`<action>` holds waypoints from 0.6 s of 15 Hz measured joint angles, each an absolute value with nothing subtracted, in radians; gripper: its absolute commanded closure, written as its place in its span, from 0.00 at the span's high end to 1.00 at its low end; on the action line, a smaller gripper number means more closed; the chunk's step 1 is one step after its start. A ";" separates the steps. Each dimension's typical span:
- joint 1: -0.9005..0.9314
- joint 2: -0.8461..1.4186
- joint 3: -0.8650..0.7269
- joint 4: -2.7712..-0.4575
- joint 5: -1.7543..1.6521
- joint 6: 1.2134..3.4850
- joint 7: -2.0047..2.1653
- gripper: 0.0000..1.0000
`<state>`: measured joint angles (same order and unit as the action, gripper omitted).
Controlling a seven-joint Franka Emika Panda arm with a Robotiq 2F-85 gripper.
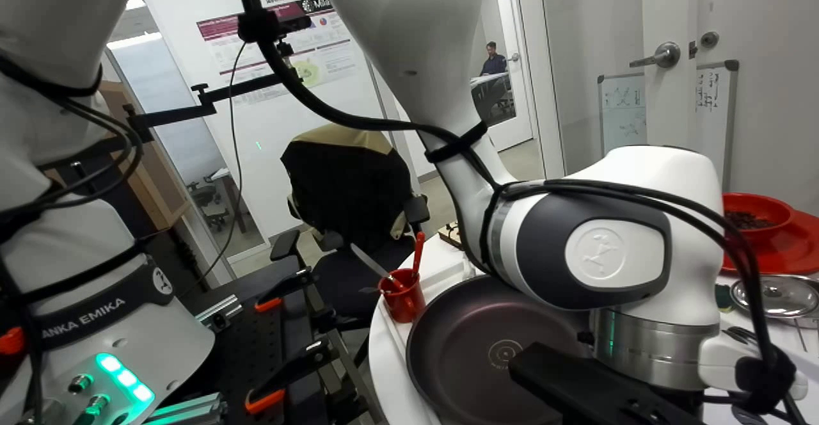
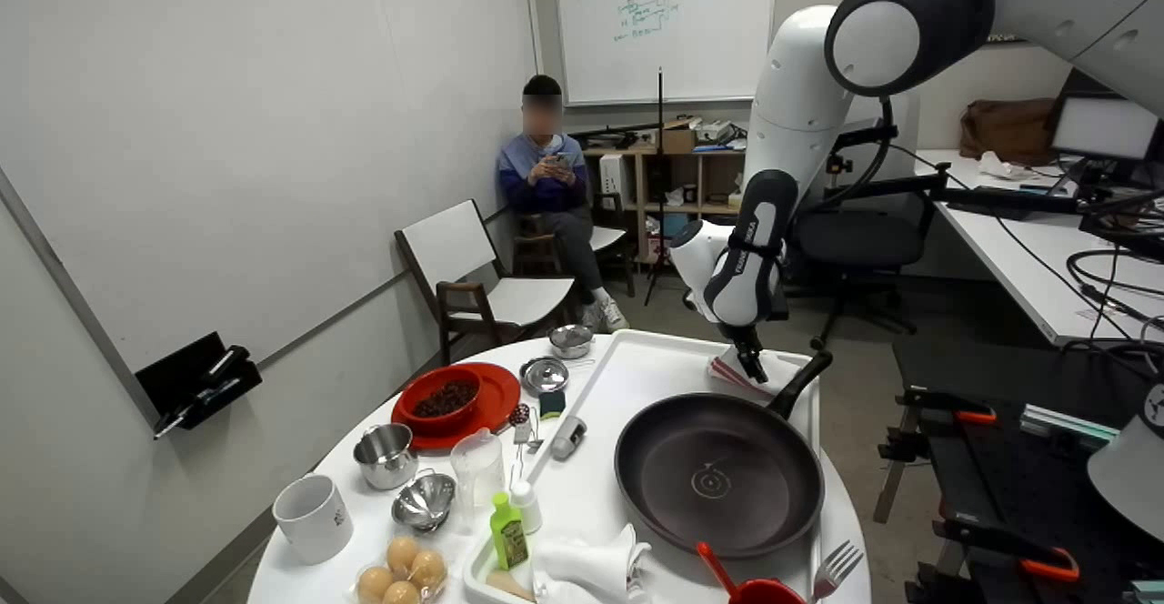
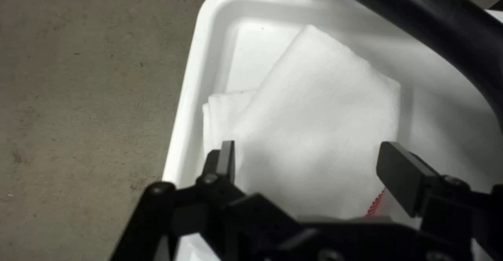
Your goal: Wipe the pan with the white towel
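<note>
In an exterior view I count one large round dark frying pan (image 1: 477, 354) at lower centre, partly screened by one white jointed robot arm (image 1: 601, 258). One small red mug (image 1: 403, 303) stands just beside the pan's left rim; the utensils in it overlap too much for a sure count. One round red bowl (image 1: 758, 236) of dark pieces sits on one round red plate (image 1: 803, 246) at the right edge.

In an exterior view one shallow white rectangular tray (image 2: 650, 377) bears the pan, right of lower centre. Four brown eggs (image 2: 426, 569) lie at lower left, near one white cylindrical mug (image 2: 312, 522). One lime-green bottle (image 2: 507, 531) and one bunched white cloth (image 2: 591, 568) are at bottom centre. One folded white towel with red stripes (image 2: 726, 370) lies in the tray's upper right part, near the pan's handle (image 2: 800, 384) and below the arm's end.

In the wrist view one black two-fingered gripper (image 3: 308, 151) shows at the bottom, its two fingers (image 3: 404, 178) parted wide and holding nothing. The towel shows between them at centre, a short red line visible beside the right-hand finger; whether either tip touches it I cannot tell. The handle crosses the upper right corner.
</note>
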<state>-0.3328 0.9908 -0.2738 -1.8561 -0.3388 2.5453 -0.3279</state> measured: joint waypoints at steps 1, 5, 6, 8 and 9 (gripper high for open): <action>-0.352 0.990 -0.262 -1.840 -0.337 2.518 -0.346 0.54; -0.397 0.991 -0.235 -1.792 -0.335 2.449 -0.379 0.25; -0.403 0.991 -0.231 -1.784 -0.334 2.441 -0.381 0.34; -0.409 0.991 -0.225 -1.775 -0.334 2.430 -0.383 0.59; -0.409 0.991 -0.224 -1.772 -0.334 2.429 -0.383 0.61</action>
<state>-0.4088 0.9907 -0.2237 -1.7723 -0.3343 2.4294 -0.3825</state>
